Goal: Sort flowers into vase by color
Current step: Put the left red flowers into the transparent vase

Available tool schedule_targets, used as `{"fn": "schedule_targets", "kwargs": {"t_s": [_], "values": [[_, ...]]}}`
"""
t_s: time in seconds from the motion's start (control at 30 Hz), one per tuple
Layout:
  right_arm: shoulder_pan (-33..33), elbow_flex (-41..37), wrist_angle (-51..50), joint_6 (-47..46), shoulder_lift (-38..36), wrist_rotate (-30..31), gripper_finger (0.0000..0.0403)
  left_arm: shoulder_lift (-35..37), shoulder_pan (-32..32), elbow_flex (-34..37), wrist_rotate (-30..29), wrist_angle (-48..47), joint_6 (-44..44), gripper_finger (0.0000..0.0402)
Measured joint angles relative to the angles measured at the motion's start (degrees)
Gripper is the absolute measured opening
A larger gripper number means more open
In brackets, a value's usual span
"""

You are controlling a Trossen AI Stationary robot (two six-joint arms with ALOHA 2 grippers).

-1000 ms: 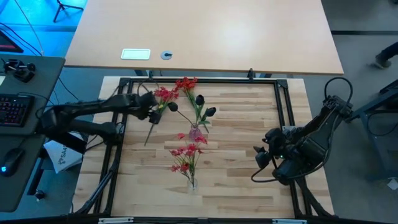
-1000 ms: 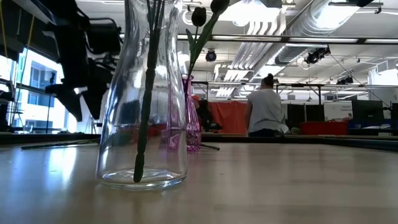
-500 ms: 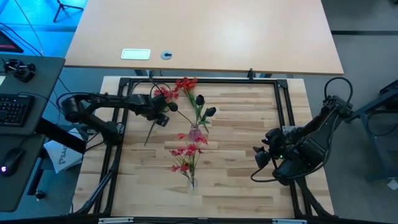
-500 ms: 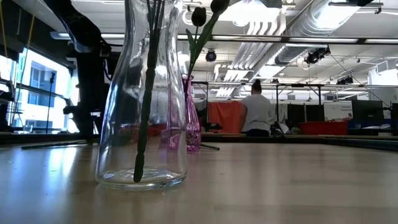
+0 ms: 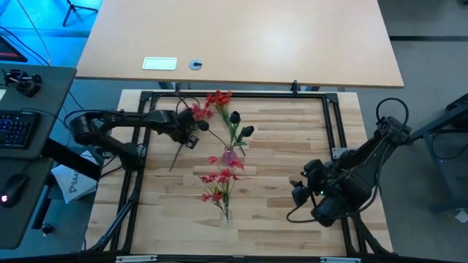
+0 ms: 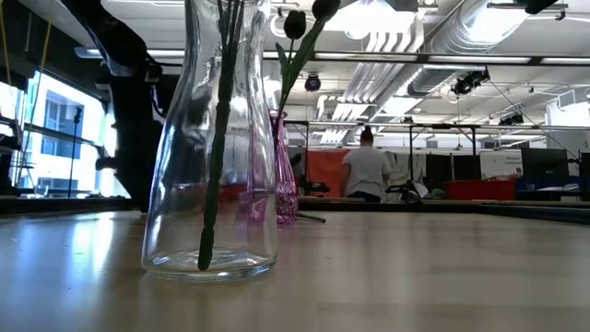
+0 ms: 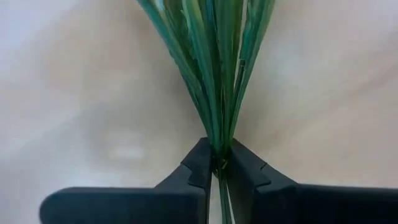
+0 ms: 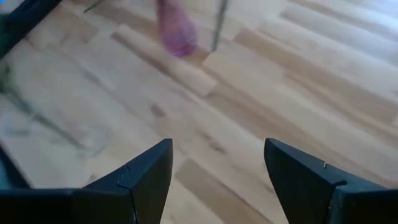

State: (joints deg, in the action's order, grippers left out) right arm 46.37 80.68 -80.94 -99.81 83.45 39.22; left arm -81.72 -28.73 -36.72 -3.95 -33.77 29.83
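Note:
A bunch of flowers with red blossoms (image 5: 194, 110) and green stems lies on the wooden table at the far left. My left gripper (image 5: 191, 139) is down on it, shut on its stems (image 7: 217, 124). A pink vase (image 5: 229, 155) at mid-table holds dark tulip-like flowers (image 5: 235, 117). A clear vase (image 5: 224, 212) nearer the front holds red flowers (image 5: 220, 179). More red flowers (image 5: 219, 97) lie near the far rail. My right gripper (image 5: 298, 192) hangs open above the table's right part, nothing between its fingers (image 8: 149, 174). My left gripper pinches the gathered green stems (image 7: 218, 148) of the red bunch between its two fingertips (image 7: 200, 163). It comes from above, pointing down, with the fingers across the stems. Beyond the fingers the stems fan out over the table top.
A black metal frame (image 5: 333, 124) runs round the work area. In the low view the clear vase (image 6: 210, 138) stands close in front, the pink vase (image 6: 286, 184) behind it. A person (image 6: 366, 173) stands in the room beyond the table. Bare wood lies at the right and near left.
My left gripper has come down onto the red bunch at the far left and shut on its stems. My right gripper has drifted a little toward the table's near edge and left, still open.

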Motion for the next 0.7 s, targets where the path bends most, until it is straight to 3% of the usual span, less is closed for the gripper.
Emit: {"fn": "schedule_targets", "kwargs": {"t_s": [0.13, 0.47, 0.7], "values": [[1.1, 0.0, 4.6, 3.7, 1.2, 0.7, 0.0247, 9.3, -0.1, 0.0, -2.1, -1.2, 0.4, 0.0006], [1.8, 0.0, 5.8, 2.3, 1.3, 7.3, 0.0247, 35.8, -0.2, -3.1, -5.6, -1.4, 5.9, 0.0002], [1.8, 0.0, 5.5, 3.6, 1.3, 7.3, 0.0247, 46.1, 4.0, -12.0, -3.9, 2.1, -2.5, 0.0001]]}}
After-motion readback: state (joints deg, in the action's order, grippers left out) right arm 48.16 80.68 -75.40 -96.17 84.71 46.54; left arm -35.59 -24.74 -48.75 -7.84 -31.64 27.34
